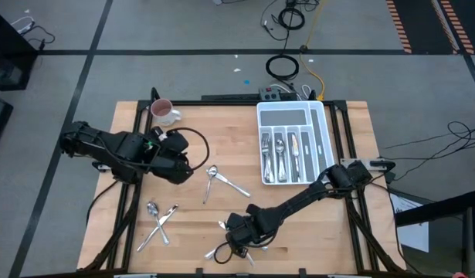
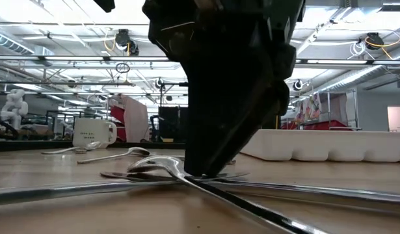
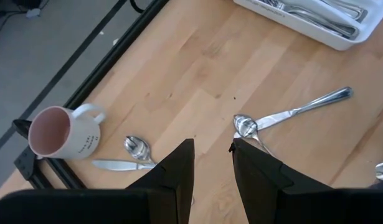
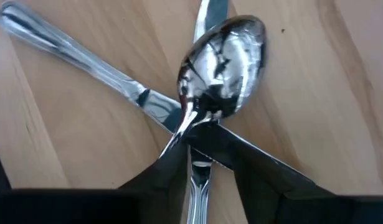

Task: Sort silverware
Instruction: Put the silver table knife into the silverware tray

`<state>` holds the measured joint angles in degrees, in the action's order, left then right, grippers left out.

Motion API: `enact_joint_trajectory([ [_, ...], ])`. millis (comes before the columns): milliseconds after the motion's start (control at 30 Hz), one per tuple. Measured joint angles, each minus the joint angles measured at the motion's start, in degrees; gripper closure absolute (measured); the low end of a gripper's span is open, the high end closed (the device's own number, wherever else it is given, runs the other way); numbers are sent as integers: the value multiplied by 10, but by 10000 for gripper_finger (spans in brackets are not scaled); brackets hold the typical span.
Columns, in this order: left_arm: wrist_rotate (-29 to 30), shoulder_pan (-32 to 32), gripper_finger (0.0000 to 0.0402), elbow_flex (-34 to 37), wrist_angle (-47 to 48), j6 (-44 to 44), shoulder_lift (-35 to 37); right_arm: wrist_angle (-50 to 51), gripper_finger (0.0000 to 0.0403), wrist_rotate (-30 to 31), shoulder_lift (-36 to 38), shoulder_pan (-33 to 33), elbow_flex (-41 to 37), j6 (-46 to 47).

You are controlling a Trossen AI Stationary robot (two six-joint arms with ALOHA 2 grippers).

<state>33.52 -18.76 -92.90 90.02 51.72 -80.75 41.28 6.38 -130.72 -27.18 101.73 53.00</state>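
Observation:
The silverware lies in loose groups on the wooden table. My right gripper (image 1: 239, 235) (image 4: 200, 155) stands open over a near-centre pile, pointing down. Its fingers are on either side of a spoon's handle (image 4: 200, 177), just behind the bowl (image 4: 225, 56), which lies across a knife (image 4: 73, 56). My left gripper (image 1: 192, 166) (image 3: 213, 146) hangs open and empty above the table's left middle. Below it lie a spoon (image 3: 247, 126) crossed with a knife (image 3: 303, 107). More pieces (image 1: 160, 220) lie at the near left. My right gripper comes at the spoon from above, pointing down, with one finger (image 4: 166, 174) on each side of the handle near its neck (image 4: 186, 127). The spoon lies flat on the knife. I cannot tell whether the fingers touch it.
A white divided tray (image 1: 259, 147) with sorted silverware stands at the far right. A white mug (image 1: 161, 113) (image 3: 63, 134) stands at the far left corner, with a spoon (image 3: 137, 147) and a knife (image 3: 116, 165) beside it. Bare wood lies between the groups.

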Motion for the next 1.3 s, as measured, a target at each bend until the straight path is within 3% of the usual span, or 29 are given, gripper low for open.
enact_joint_trajectory([
  [233, 0, 0, 285, 0, 0, -31, 0, 9, 237, 9, 5, 1, 0, 37],
  [733, 7, 0, 285, 0, 0, -45, 0, 92, 234, 8, 25, -70, -1, 48],
  [1300, 27, 0, 285, 0, -11, -45, 0, 94, 237, -2, -18, -73, 4, 16],
])
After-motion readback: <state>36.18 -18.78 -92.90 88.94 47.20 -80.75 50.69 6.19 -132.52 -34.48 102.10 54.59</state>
